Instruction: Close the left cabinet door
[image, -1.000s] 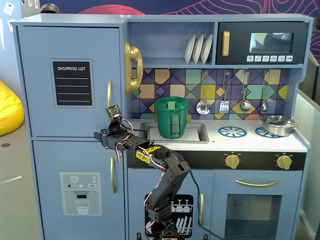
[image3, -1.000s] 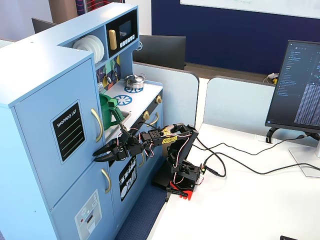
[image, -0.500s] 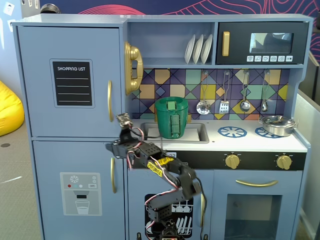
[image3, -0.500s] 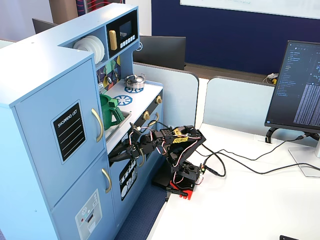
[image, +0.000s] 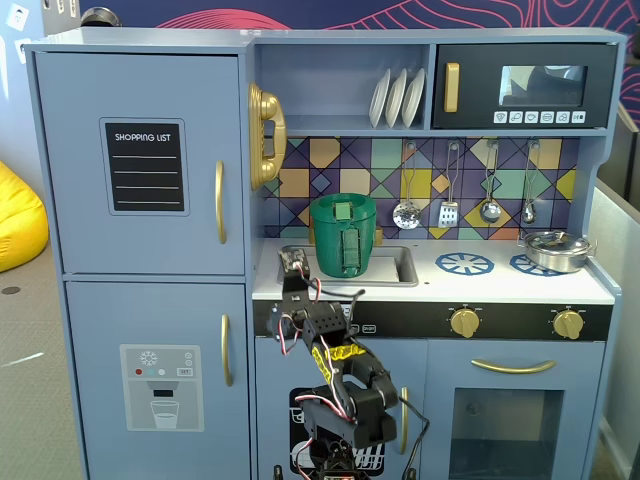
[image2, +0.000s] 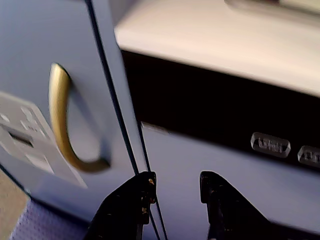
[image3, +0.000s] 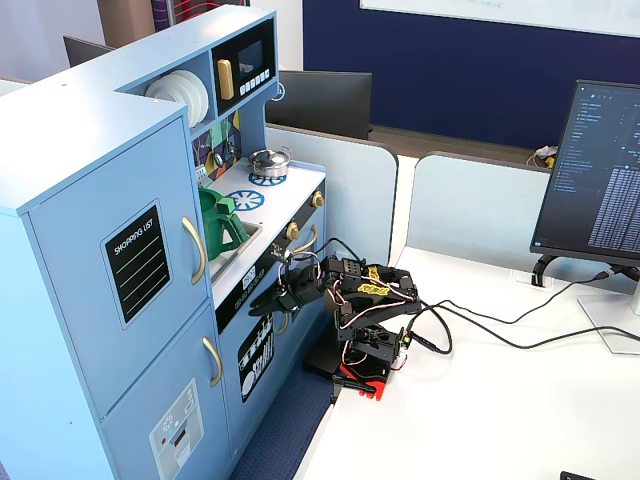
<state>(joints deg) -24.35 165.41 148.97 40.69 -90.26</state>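
Observation:
The left cabinet door is light blue with a black "SHOPPING LIST" panel and a gold handle. It lies flush with the fridge front in both fixed views, also at the upper left of the toy kitchen. My gripper is below and to the right of it, by the black knob panel. It shows in the other fixed view too. In the wrist view the gripper is open and empty. It faces the seam beside the lower dispenser door's gold handle. The shopping-list door is out of the wrist view.
The lower dispenser door is shut. A green pitcher stands in the sink, and a pot sits on the stove. The arm's base stands on a white desk with cables; a monitor is at the right.

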